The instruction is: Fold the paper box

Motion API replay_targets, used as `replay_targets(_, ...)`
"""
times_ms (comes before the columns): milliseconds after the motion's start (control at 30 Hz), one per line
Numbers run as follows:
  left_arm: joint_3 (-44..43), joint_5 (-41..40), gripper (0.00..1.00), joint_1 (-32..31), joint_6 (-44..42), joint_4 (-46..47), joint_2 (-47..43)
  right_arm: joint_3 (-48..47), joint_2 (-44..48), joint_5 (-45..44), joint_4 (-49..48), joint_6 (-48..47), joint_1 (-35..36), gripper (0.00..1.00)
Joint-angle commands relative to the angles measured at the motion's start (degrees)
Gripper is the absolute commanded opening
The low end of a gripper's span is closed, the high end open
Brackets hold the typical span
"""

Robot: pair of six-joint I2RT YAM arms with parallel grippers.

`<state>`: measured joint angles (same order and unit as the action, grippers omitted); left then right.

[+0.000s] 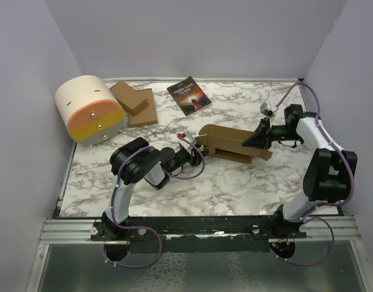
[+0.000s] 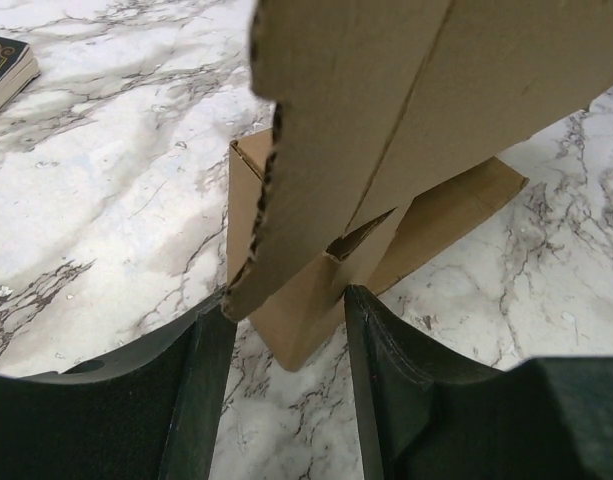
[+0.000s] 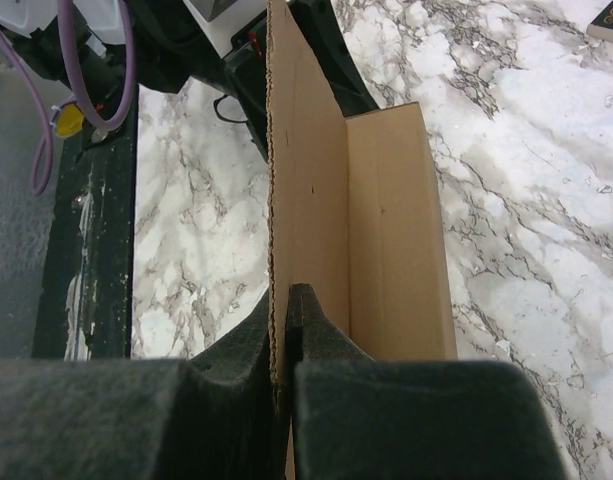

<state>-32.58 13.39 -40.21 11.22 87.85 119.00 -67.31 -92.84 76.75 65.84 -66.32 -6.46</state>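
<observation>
Since it takes up most of what you see from above, start with the white marble-patterned table (image 1: 235, 188), with both arm bases along its near edge. At its far left lies a large rounded drum (image 1: 89, 109), cream with an orange and yellow face, tipped on its side.

Next comes the paper box (image 1: 232, 140), plain brown cardboard, partly folded into a long open trough. You will find it right of the table's centre, lying lengthwise between your two arms, with one long wall raised.

Just beside the drum sits a stack of flat brown cardboard pieces (image 1: 137, 106), well apart from the box. Near the stack, toward the back wall, lies a dark-covered book (image 1: 189, 95).

Your right gripper (image 1: 257, 139) is at the box's right end. Its black fingers (image 3: 311, 330) are pinched tight together on the upright wall's corrugated edge.

Your left gripper (image 1: 195, 149) is at the box's left end. Its fingers (image 2: 211, 380) stand roughly half apart, bare marble showing between them, and the end of a cardboard flap hangs at the mouth of that gap. You cannot tell whether either pad touches the flap.
</observation>
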Motion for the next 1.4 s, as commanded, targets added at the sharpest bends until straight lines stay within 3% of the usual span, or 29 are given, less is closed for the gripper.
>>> replay_targets(0, -2.07, -3.81, 0.49, -0.57, 1.05, 9.09, 1.84, -0.37, -0.18, 0.02, 1.02, -1.13, 0.13, 0.01)
replay_targets(600, -4.70, -17.37, 0.47, -5.06, -0.77, 9.13, 3.64, -0.53, -0.64, 0.46, 1.71, -1.77, 0.13, 0.01)
replay_targets(800, -5.45, -21.69, 0.30, -6.43, -1.35, 9.98, 4.93, -0.54, -0.52, 0.52, 1.80, -1.86, 0.17, 0.01)
replay_targets(1000, -6.09, -23.54, 0.01, -7.06, -0.78, 8.13, 4.27, -0.24, -0.58, 1.31, 1.70, -1.59, 0.22, 0.01)
replay_targets(1367, -5.77, -25.82, 0.01, -7.78, -2.69, 3.33, 1.76, 1.47, 2.85, 1.61, -5.90, 6.45, 1.80, 0.02)
